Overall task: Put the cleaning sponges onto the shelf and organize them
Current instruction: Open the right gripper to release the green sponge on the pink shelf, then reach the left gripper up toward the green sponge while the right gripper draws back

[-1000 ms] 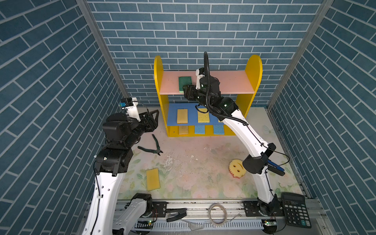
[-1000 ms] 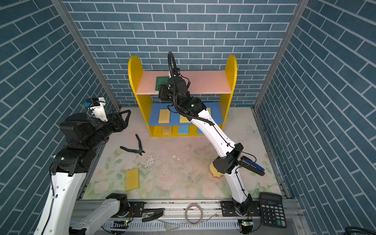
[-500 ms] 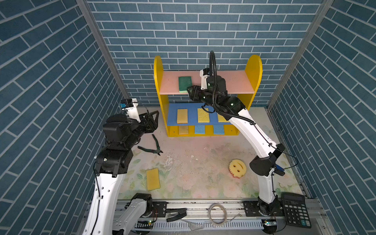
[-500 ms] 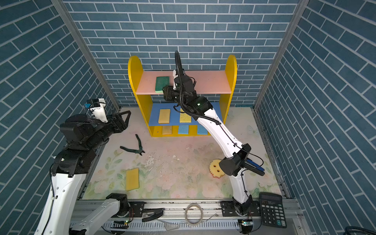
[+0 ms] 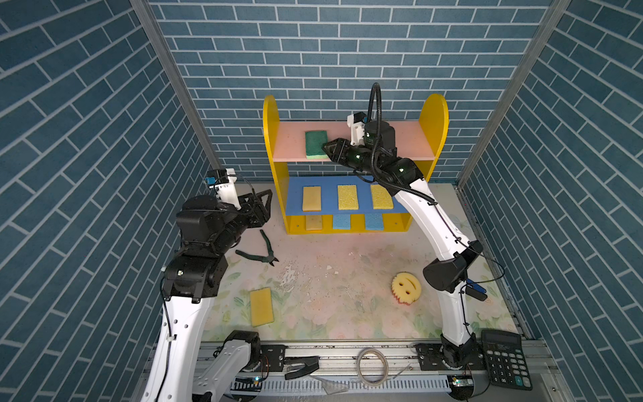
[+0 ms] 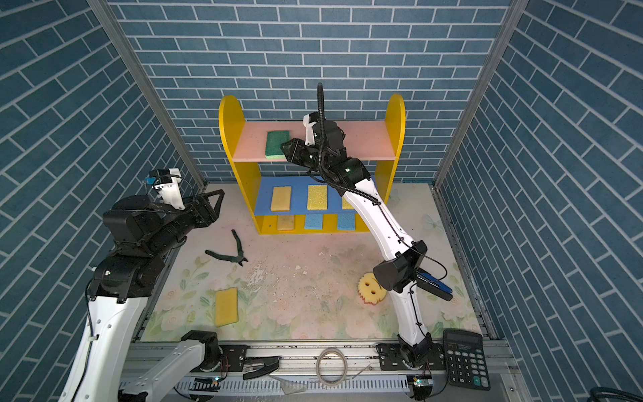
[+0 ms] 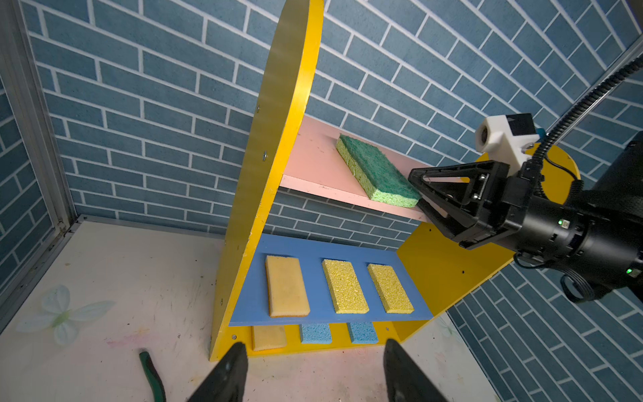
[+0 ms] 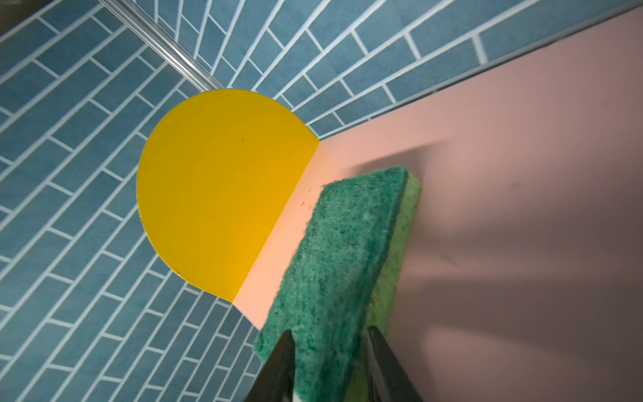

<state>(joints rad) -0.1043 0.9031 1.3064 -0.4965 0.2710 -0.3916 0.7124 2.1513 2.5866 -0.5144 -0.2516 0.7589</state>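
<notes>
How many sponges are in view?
9. Green sponge on the pink board; three yellowish on the blue board; tan and two blue on the base; yellow rectangle and smiley on the table. Arm may hide more.

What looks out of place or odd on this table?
Dark green-handled pliers lie on the floral table mat in front of the yellow-sided wooden shelf: a stray tool. White flecks dot the mat beside them, debris or wear.

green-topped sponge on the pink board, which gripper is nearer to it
Right. The right gripper has its tips at the green-topped sponge's front corner on the pink board. The left gripper is out beside the shelf's left side, over the table, well apart from it.
</notes>
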